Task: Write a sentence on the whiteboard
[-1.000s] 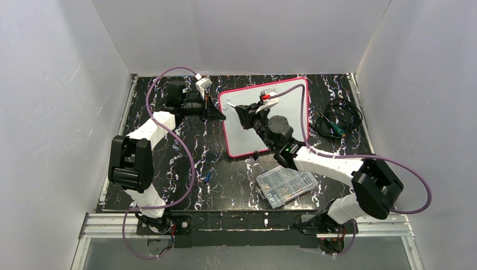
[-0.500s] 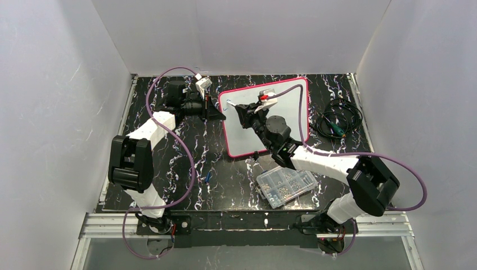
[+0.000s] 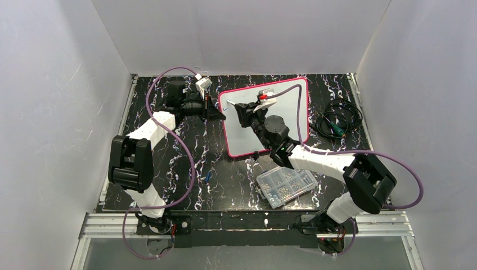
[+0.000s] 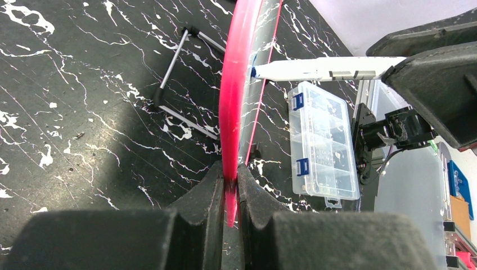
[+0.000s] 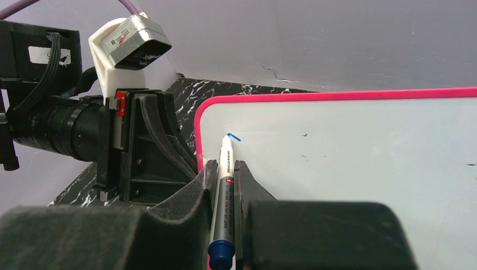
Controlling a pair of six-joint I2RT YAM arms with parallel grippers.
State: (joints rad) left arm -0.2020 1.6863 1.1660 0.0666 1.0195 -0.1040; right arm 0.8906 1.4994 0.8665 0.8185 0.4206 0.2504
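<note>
The whiteboard [image 3: 247, 140], white with a pink-red frame, is propped at the table's back middle. My left gripper [image 3: 217, 114] is shut on its left frame edge [image 4: 233, 101], the jaws [image 4: 232, 185] pinching the pink rim. My right gripper [image 3: 240, 111] is shut on a white marker [image 5: 224, 180] with a blue end, its tip touching the board near the top left corner. Of the sentence, only a short blue stroke [image 5: 233, 136] shows there. The same marker [image 4: 320, 68] shows in the left wrist view, meeting the board's face.
A clear compartmented parts box [image 3: 286, 185] lies in front of the board, under my right forearm. Coiled black cables [image 3: 337, 121] sit at the right. A small blue piece [image 3: 208, 176] lies on the black marbled table. White walls close in on three sides.
My right arm's elbow and forearm have shifted slightly left, with the marker staying near the board's top left corner. The left arm has not moved.
</note>
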